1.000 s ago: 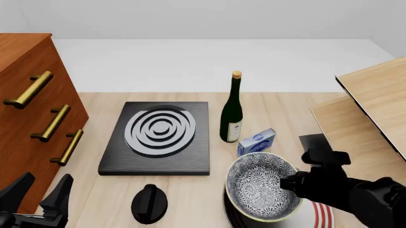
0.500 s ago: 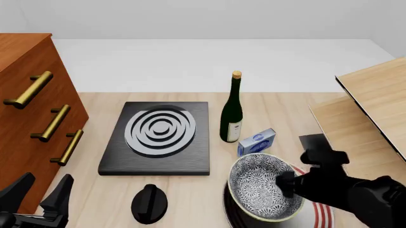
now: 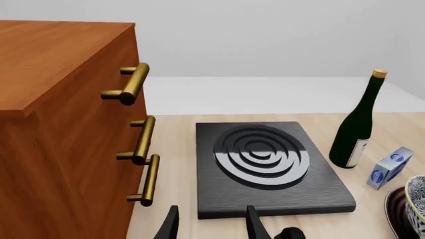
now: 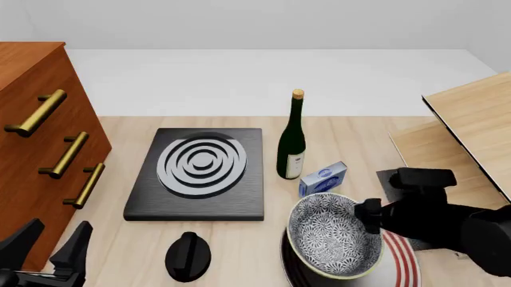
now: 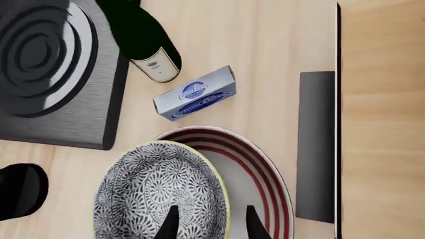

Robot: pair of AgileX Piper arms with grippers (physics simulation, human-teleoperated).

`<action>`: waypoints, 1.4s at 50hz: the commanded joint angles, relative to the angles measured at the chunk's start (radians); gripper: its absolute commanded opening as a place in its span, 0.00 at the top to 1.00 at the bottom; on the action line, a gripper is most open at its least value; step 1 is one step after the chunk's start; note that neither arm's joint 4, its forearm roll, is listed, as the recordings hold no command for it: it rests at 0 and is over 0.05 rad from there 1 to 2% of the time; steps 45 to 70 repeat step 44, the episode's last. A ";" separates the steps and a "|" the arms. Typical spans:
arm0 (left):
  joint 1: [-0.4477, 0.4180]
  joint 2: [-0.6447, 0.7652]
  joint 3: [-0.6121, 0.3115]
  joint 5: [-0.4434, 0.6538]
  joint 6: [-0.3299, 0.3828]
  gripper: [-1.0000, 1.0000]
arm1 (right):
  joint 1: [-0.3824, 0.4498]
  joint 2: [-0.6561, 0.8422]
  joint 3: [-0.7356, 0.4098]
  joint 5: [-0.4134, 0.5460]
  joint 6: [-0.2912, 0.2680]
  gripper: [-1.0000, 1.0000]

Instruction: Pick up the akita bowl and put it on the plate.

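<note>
The akita bowl [image 4: 327,236], blue-and-white patterned inside with a pale rim, rests tilted on the left part of the red-ringed white plate [image 4: 401,264]. In the right wrist view the bowl [image 5: 156,194] covers the plate's [image 5: 256,167] near-left side. My right gripper [image 4: 370,219] is open at the bowl's right rim. Its two fingertips straddle the rim [image 5: 211,226] without closing on it. My left gripper [image 4: 50,248] stands open and empty at the table's front left, far from the bowl; its view shows only the bowl's edge [image 3: 417,199].
A black square stove [image 4: 200,173] with white rings lies centre-left, and a black knob-like object [image 4: 188,256] sits in front of it. A dark wine bottle [image 4: 292,143] and a blue box [image 4: 324,177] stand behind the bowl. A wooden drawer cabinet [image 4: 40,137] is on the left, wooden boards [image 4: 471,137] on the right.
The right gripper has let go of the bowl's rim and drawn back a little to the right and up. The bowl lies on the plate. The left arm has not moved.
</note>
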 commanded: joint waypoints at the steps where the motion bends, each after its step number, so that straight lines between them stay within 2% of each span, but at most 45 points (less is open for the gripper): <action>1: -0.002 -0.012 0.000 0.012 0.000 0.00 | -0.004 -0.095 -0.041 0.087 -0.018 0.00; 9: -0.002 -0.013 0.000 0.012 0.000 0.00 | -0.002 -0.164 -0.038 0.130 -0.038 0.00; 11: -0.002 -0.013 0.000 0.012 0.000 0.00 | 0.031 -0.212 -0.019 0.142 -0.024 0.00; 17: -0.001 -0.011 0.000 0.009 -0.001 0.00 | 0.029 -0.292 0.034 0.137 -0.030 0.00; 18: -0.001 -0.013 0.000 0.010 -0.002 0.00 | 0.027 -0.302 0.039 0.134 -0.037 0.00; 19: 0.000 -0.016 0.000 0.014 -0.002 0.00 | 0.015 -0.316 0.039 0.132 -0.067 0.00; 22: 0.001 -0.017 0.000 0.015 -0.001 0.00 | 0.044 -0.380 0.065 0.161 -0.076 0.00; 24: -0.002 -0.012 0.000 0.010 0.000 0.00 | 0.021 -0.414 0.075 0.164 -0.099 0.00; 32: -0.008 -0.019 0.000 0.021 0.002 0.00 | 0.049 -0.594 0.154 0.202 -0.066 0.00; 36: -0.009 -0.016 0.000 0.019 0.003 0.00 | 0.044 -0.657 0.207 0.200 -0.075 0.00; 44: -0.011 -0.019 0.000 0.025 0.006 0.00 | 0.062 -0.755 0.220 0.260 -0.055 0.00; 70: -0.011 -0.019 0.000 0.025 0.006 0.00 | 0.062 -0.755 0.220 0.260 -0.055 0.00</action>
